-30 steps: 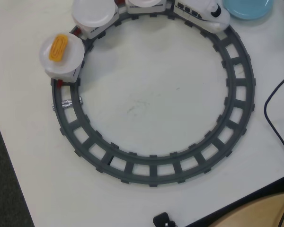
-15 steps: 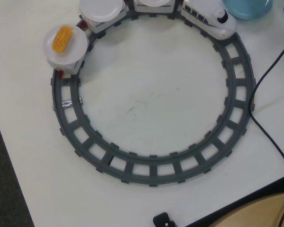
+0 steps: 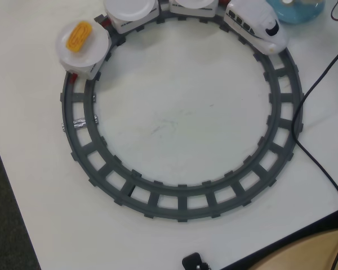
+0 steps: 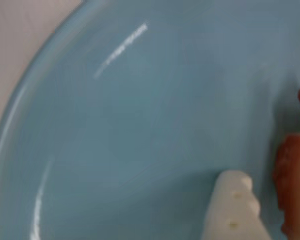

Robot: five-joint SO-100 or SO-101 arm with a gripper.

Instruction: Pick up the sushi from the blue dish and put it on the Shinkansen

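Observation:
In the wrist view the blue dish [image 4: 140, 125] fills the frame from very close. One white ridged finger [image 4: 234, 207] of my gripper [image 4: 262, 195] rises from the bottom edge, just above the dish. A blurred red piece [image 4: 294, 185] lies at the right edge, beside that finger. The other finger does not show. The pale sushi is out of view. In the overhead view the blue dish [image 3: 298, 12] is cut off at the top right. The white Shinkansen [image 3: 258, 23] stands on the track next to it. Behind it come carriages topped with white plates [image 3: 130, 9].
The grey ring track [image 3: 180, 202] covers most of the white table. The last carriage's plate carries a yellow-orange ridged piece [image 3: 79, 36]. A black cable [image 3: 310, 152] runs down the right side, crossing the track's outer edge. The table's edge runs along the left and the bottom right.
The train has rolled along the top of the track, towards the right in the overhead view. The black cable has swung in over the table towards the track.

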